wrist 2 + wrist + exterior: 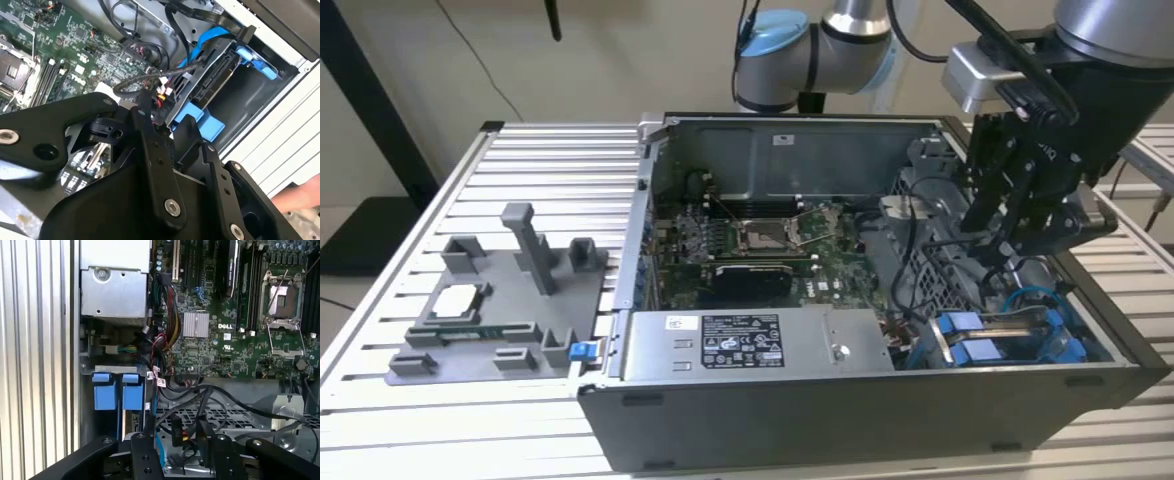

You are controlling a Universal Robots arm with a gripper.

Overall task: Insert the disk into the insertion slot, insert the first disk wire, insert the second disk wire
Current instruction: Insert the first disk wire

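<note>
The disk (214, 80) lies on edge in its blue carrier (202, 125) inside the insertion slot (987, 340), at the case's corner on the exterior view's right. Two blue carrier tabs (132, 391) stand side by side there. My gripper (994, 258) reaches down into the case just above the drive bay. In both wrist views its black fingers (150, 145) stand open around a black wire connector (163, 111) with red and yellow leads (176, 432). The connector hangs close to the disk's end, and I cannot tell whether it touches. A blue flat wire (210, 37) curves over the disk.
The open computer case (854, 420) lies on a slatted metal table (520, 160). The grey power-supply box (747, 340) sits beside the bay, with the motherboard (747, 240) behind it. A grey parts fixture (494, 310) stands at the exterior view's left. Someone's hand (297, 197) shows outside the case.
</note>
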